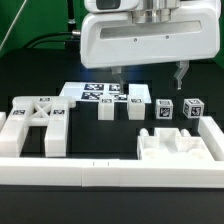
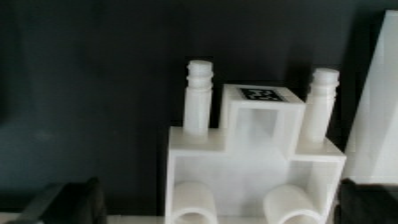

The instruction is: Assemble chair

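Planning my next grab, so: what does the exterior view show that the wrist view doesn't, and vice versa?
Exterior only: the cross-braced panel, two tagged cubes, the marker board, the front slab and the gripper, fingers wide apart. Wrist only: the tag on a white part with two pegs. Both: the black table and that part.

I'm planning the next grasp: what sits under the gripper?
A white part with two pegs and a square tag lies below the open gripper. What lies beneath that part is covered.
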Motion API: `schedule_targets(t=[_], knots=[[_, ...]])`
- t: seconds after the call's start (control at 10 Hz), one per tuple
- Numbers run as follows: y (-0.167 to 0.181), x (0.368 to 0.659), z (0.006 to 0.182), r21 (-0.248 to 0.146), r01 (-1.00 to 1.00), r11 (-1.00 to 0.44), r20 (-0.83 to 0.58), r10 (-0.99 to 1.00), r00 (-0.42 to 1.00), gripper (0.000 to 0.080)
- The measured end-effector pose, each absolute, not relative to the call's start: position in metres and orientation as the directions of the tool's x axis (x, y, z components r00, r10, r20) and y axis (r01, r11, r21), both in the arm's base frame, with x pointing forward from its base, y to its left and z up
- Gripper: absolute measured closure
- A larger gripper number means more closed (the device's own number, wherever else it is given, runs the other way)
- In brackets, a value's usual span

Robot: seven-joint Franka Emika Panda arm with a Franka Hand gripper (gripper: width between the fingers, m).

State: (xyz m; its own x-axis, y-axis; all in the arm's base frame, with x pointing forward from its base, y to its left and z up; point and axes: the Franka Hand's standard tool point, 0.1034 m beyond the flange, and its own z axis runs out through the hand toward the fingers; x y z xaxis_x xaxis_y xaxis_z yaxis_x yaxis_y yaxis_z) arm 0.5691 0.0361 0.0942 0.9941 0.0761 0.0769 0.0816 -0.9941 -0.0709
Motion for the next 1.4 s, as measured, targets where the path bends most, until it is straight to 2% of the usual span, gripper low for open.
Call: schedule_targets(t=[0.2,0.4,0.6,1.0,1.1,1.2,1.4], knots=[[0.036,0.567,0.093,-0.070,0.081,-0.994,0.078,0.076,0.994,0.0150],[0.033,0.534,0.071,-0.064,0.066,-0.996,0.075,0.061,0.995,0.0150],[0.025,0.519,0.056,-0.055,0.074,-0.996,0.076,0.069,0.995,0.0150],[0.027,0.517,0.052,-0.059,0.077,-0.995,0.053,0.074,0.996,0.0150],[0.029,0.512,0.051,-0.069,0.077,-0.995,0.001,0.077,0.997,0.0150],[0.033,0.508,0.051,-0.092,0.074,-0.993,-0.110,0.084,0.990,0.0150],[0.033,0.488,0.038,-0.080,-0.041,-0.996,-0.261,-0.018,0.965,0.0150]])
